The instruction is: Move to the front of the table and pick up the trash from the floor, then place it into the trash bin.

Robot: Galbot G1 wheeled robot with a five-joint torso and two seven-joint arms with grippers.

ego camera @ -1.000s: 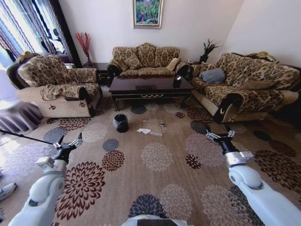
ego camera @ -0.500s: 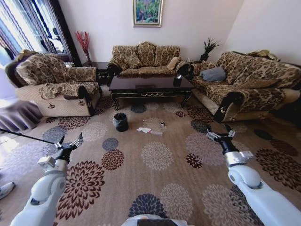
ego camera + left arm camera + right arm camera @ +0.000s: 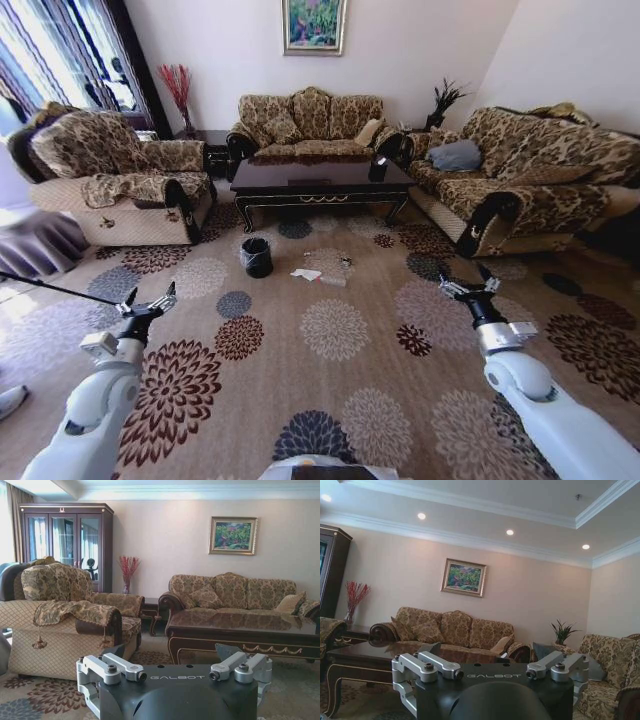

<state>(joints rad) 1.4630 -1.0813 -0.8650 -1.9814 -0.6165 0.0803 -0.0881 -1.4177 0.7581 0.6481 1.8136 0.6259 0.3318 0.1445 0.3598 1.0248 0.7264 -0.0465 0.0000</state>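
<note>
Left gripper [image 3: 148, 302] near-left, right gripper [image 3: 471, 283] near-right: riding wide-spread, carrying nothing, raised for transit | trash [image 3: 307, 274] lying far ahead on floor [image 3: 330, 390] | trash bin [image 3: 257, 258] standing just left of it | table [image 3: 318, 182] beyond.

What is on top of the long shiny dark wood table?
On the long shiny dark wood table, one small dark object stands near its right end; what it is I cannot tell. The rest of the glossy top looks bare. Under the table lies shadowed flowered carpet.
</note>
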